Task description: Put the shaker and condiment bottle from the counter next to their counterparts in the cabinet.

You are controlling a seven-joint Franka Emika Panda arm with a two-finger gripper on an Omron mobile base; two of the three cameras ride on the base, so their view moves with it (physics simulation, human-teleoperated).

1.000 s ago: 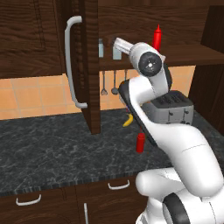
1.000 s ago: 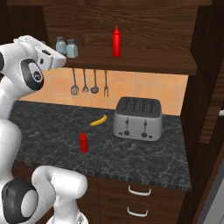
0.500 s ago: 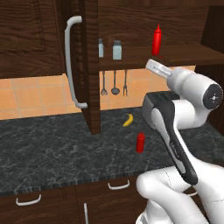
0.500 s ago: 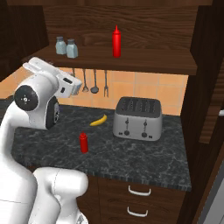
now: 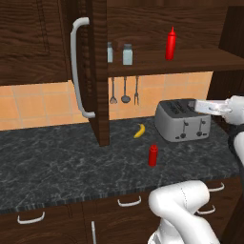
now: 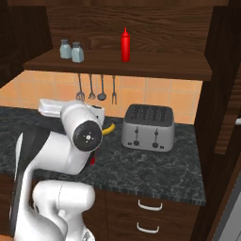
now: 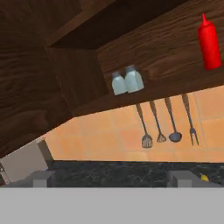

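Two near-identical pale blue-grey shakers [image 7: 118,83] [image 7: 134,78] stand side by side on the cabinet's plank shelf [image 5: 190,61]; I cannot tell which one came from the counter. The taller bright red bottle [image 5: 170,44] stands further right on that shelf. On the dark counter [image 5: 57,167] in front of the toaster stands the small deep-red condiment bottle [image 5: 153,155], upright. My gripper [image 7: 111,178] is open, its fingertips [image 7: 41,177] wide apart with nothing between. It hangs in the air well in front and to the left of the toaster [image 5: 183,119], well away from both bottles. In the right base view my arm hides most of the condiment bottle.
The cabinet door [image 5: 97,71] with its curved grey handle [image 5: 78,66] stands open over the counter's left part. A banana [image 5: 139,130] lies beside the toaster. Several utensils [image 6: 101,87] hang on the tiled wall below the shelf. A dark tall cabinet side [image 6: 221,94] closes off the right.
My hand has pulled back from the shelf by the shakers and swung down and right. Both shakers stay on the shelf; the condiment bottle has not moved.
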